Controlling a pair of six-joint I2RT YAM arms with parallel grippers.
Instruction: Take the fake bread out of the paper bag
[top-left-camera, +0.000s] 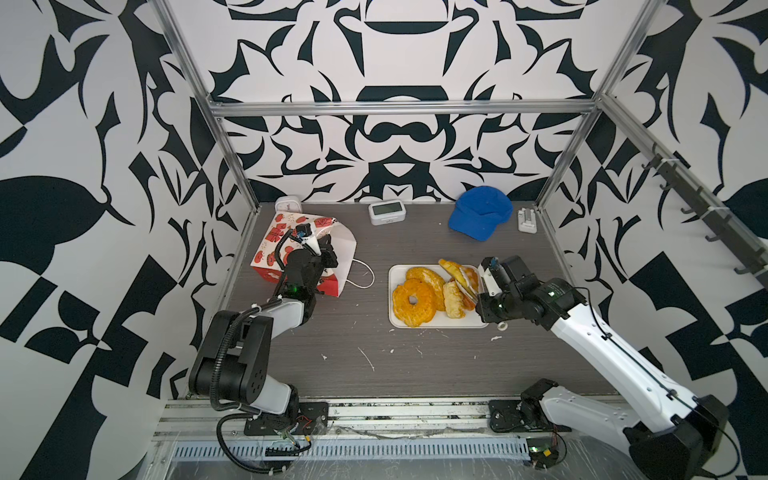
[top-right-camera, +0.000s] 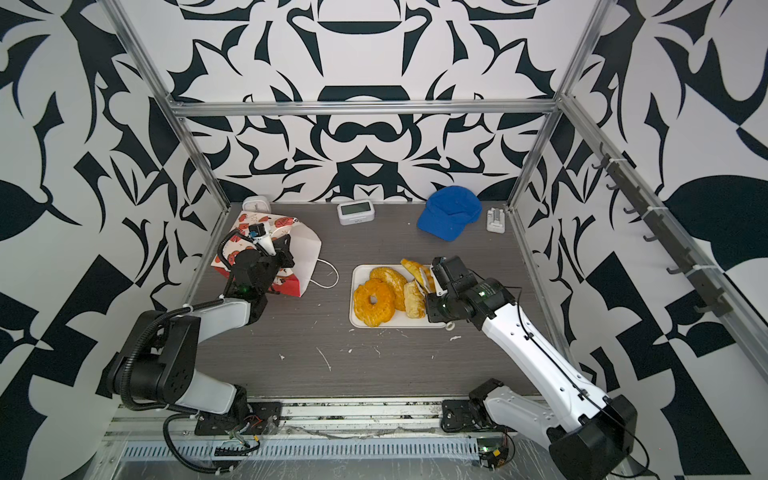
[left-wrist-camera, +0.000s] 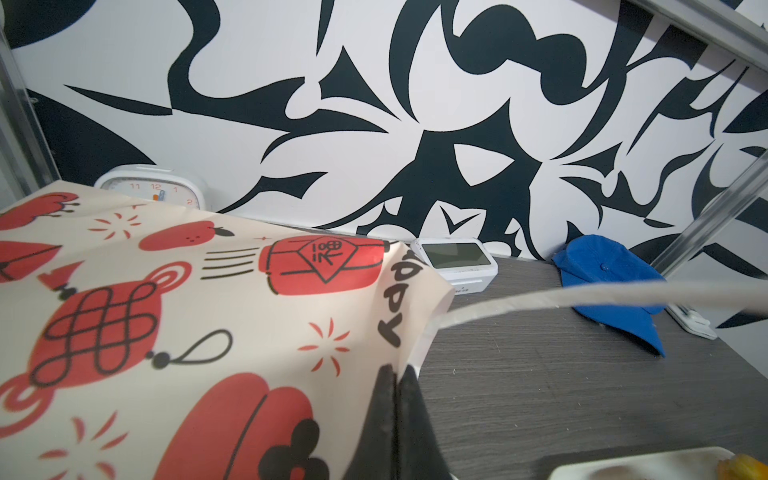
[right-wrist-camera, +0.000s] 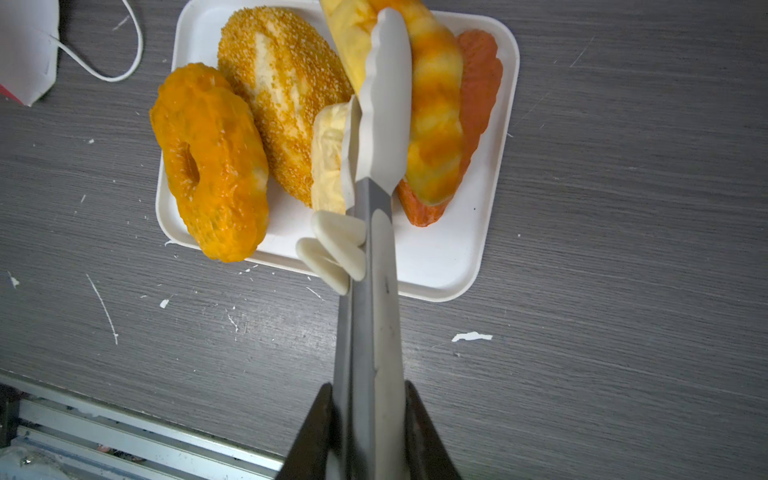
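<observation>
Grey table (top-left-camera: 415, 365) carries the paper bag (top-left-camera: 347, 253) at centre left in both top views, its rim pinched tight between the left fingers (left-wrist-camera: 415, 424). White tray (top-left-camera: 440, 322), right of centre, holds the bread (right-wrist-camera: 286, 116). Right fingers (right-wrist-camera: 316, 440) clamp tongs (right-wrist-camera: 384, 124), which grip one croissant (right-wrist-camera: 436, 124), seemingly lifted.
</observation>
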